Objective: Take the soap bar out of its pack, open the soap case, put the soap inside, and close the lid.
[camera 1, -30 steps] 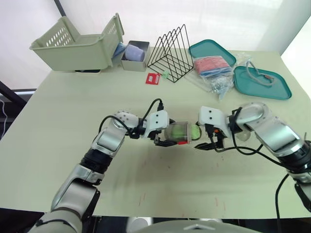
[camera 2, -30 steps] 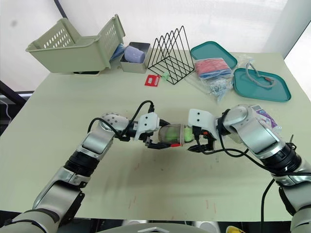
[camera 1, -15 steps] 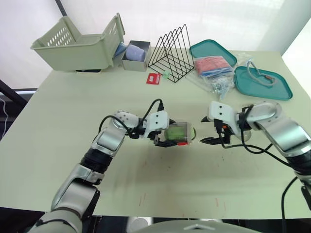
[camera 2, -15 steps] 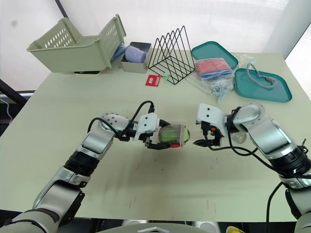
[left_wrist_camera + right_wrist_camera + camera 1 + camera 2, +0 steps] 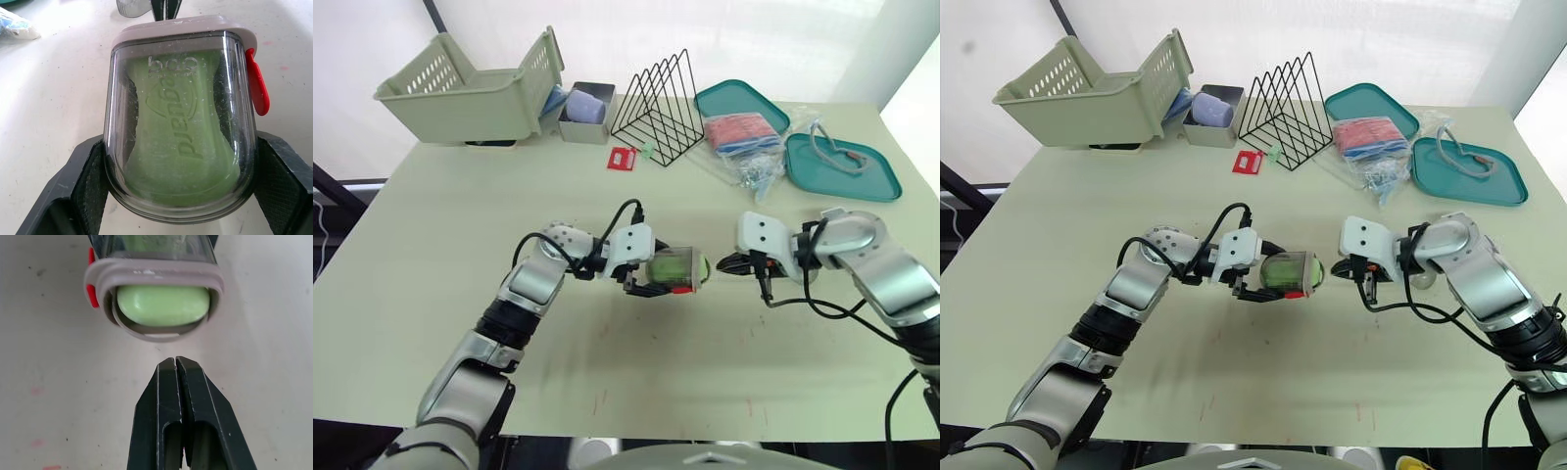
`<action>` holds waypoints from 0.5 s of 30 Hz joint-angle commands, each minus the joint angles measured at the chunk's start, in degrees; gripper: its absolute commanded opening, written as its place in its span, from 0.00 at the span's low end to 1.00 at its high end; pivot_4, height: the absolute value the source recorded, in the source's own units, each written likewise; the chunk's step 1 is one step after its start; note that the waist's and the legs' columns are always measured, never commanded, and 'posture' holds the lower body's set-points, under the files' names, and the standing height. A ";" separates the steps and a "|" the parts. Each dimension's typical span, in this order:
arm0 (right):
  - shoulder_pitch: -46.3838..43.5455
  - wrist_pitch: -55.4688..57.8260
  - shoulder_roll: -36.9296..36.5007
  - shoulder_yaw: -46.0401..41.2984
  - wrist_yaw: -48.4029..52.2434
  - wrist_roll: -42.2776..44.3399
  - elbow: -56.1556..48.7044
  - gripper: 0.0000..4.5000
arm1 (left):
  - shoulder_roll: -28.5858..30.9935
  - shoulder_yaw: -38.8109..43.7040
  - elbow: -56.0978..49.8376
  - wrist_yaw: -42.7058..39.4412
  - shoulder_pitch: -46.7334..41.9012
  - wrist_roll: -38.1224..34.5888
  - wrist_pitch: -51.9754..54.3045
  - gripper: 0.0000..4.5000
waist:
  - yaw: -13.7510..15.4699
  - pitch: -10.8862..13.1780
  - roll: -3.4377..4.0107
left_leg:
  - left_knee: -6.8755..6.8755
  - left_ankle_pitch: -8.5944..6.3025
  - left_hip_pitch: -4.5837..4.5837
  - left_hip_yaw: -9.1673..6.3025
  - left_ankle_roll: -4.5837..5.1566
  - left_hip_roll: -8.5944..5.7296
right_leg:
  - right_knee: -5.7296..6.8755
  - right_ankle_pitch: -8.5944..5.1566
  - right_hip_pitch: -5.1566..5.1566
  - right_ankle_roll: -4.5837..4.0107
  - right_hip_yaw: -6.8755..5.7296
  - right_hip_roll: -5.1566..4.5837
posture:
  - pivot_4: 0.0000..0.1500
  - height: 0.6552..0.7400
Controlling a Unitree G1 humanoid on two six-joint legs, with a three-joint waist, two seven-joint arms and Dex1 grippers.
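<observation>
While the left tool (image 5: 662, 275) pinches the clear domed plastic soap case (image 5: 178, 122) from both sides, the green soap bar (image 5: 163, 305) sits inside it, showing through the clear wall and at the grey-rimmed end. A small red latch (image 5: 257, 88) sticks out on the case's edge. Over to the right tool (image 5: 175, 363): two black fingers pressed tight together, holding nothing, tips aimed at that end of the case and just short of it, low over the pale surface (image 5: 460, 215).
</observation>
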 commanded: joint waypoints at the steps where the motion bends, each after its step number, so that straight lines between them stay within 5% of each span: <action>1: -0.63 -0.43 0.74 -0.31 -0.59 0.09 -2.31 0.01 | -0.12 0.65 -2.17 -0.03 -0.68 -1.26 -0.56 0.77 | -0.01 0.00 0.00 | 0.00 0.00 0.00 -0.01 0.00 0.00 | 0.00 0.00 0.00 0.00 0.00 0.00 | 1.00 1.00; 15: 2.07 0.20 -1.77 -1.72 0.12 0.06 -2.94 0.01 | 0.35 0.90 -2.10 0.46 -0.36 -1.08 -1.33 0.77 | 0.12 0.00 0.00 | 0.00 0.00 0.00 0.00 0.00 0.00 | 0.00 0.00 0.00 0.00 0.00 0.00 | 1.00 1.00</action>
